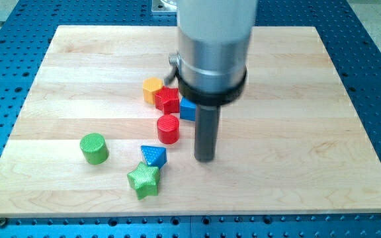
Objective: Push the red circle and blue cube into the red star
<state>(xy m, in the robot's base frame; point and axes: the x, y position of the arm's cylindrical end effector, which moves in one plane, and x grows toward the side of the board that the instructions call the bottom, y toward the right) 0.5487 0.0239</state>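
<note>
The red star [167, 100] lies near the board's middle, touching a yellow block [152, 88] on its left. The blue cube [188, 110] sits against the star's right side, partly hidden behind the arm. The red circle [168, 128] stands just below the star, close to it. My tip [205, 158] rests on the board to the right of and slightly below the red circle, below the blue cube, apart from both.
A green circle [94, 147] stands at the view's lower left. A blue triangle [153, 155] and a green star [143, 180] touch each other below the red circle. The wooden board [309, 132] ends in a blue perforated table.
</note>
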